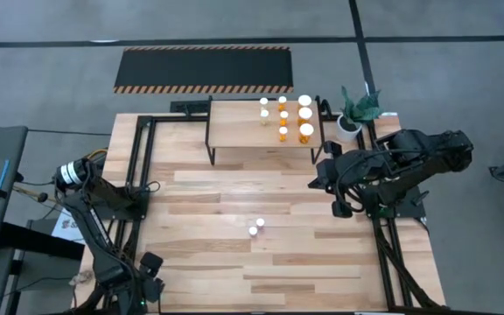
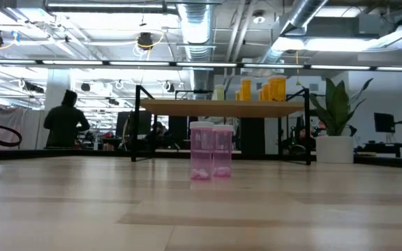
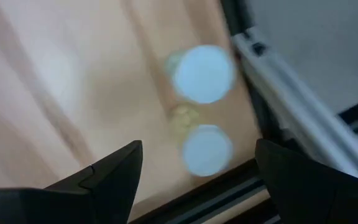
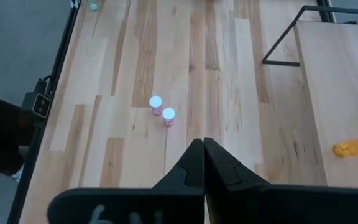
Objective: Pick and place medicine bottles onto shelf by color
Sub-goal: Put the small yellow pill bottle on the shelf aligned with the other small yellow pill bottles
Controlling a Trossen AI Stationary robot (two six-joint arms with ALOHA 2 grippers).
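Pink medicine bottles (image 1: 256,227), two side by side, stand mid-table, at six o'clock from the shelf (image 1: 243,125). Orange and pale bottles (image 1: 284,115) cluster on the shelf's three o'clock end. Left gripper (image 3: 197,180), jaws spread, hangs over two white-capped bottles (image 3: 202,74) at the table's seven o'clock corner. Right gripper (image 4: 202,165), jaws pressed together and holding nothing, hovers at three o'clock.

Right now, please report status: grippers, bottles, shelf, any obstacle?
Left gripper open, over two white-capped bottles at table edge. Right gripper shut, empty, near shelf. Two pink bottles mid-table, upright, touching. Path clear.
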